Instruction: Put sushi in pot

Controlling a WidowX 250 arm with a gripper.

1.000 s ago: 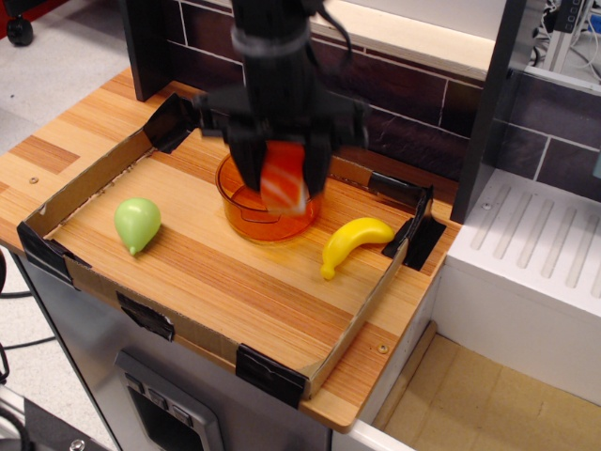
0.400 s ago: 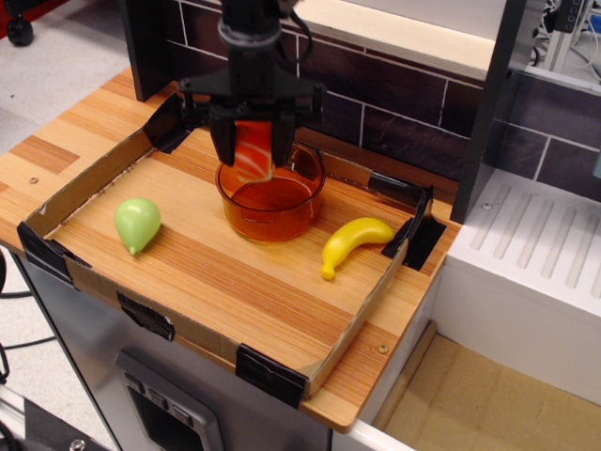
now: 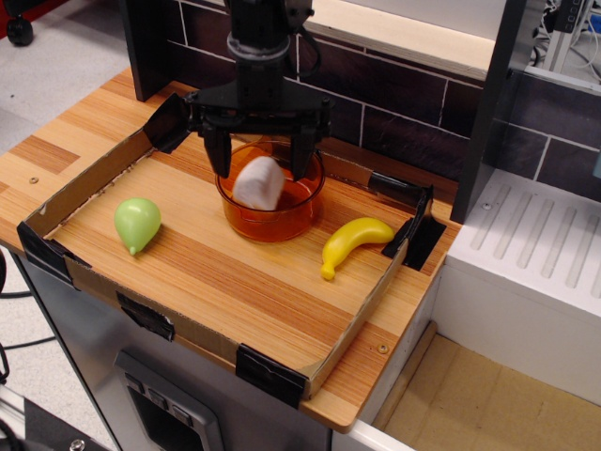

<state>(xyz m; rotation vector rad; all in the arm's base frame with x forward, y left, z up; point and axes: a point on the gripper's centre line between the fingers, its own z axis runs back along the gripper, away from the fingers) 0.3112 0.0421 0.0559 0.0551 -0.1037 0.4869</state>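
The sushi [image 3: 258,182] lies inside the orange translucent pot [image 3: 272,209], turned so that its white rice side shows; its orange top is hidden. The pot stands at the back middle of the cardboard-rimmed wooden tray [image 3: 202,282]. My gripper [image 3: 260,155] hangs just above the pot. Its two black fingers are spread wide, one on each side of the sushi, and hold nothing.
A green pear-shaped toy [image 3: 137,223] lies to the left of the pot. A yellow banana [image 3: 352,241] lies to its right. The tray's cardboard walls have black tape at the corners. A dark brick wall rises behind, and a white ribbed drainer [image 3: 540,244] is at the right.
The gripper held the sushi over the pot, shifted left, then opened. The sushi dropped into the pot and now shows its white side.
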